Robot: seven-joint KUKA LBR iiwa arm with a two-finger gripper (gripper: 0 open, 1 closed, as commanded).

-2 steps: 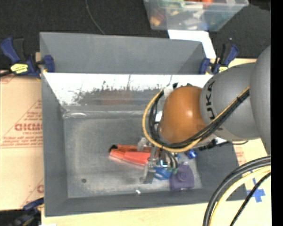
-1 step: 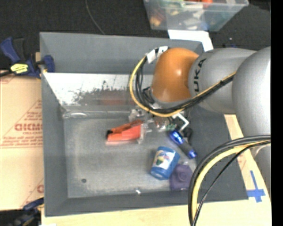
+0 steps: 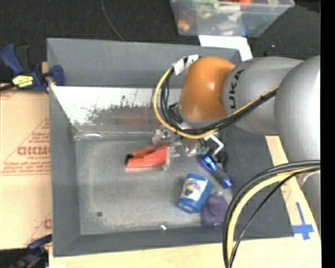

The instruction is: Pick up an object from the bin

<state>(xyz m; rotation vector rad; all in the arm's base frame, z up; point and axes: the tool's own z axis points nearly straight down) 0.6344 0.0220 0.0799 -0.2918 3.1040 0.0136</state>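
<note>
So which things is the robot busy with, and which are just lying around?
In the job:
- gripper
- orange-red flat toy, right beside the gripper, mid-bin
- grey bin

Just lying about:
- blue cup with a picture
- purple lump
- blue pen
- clear tub of toys, outside the bin

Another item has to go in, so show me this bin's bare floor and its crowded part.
Bare: the left half of the bin, from the left wall to the red flat thing, and the front strip below it. Crowded: the right front corner, where the blue cylinder, purple thing and blue pen cluster beside the gripper.
</note>
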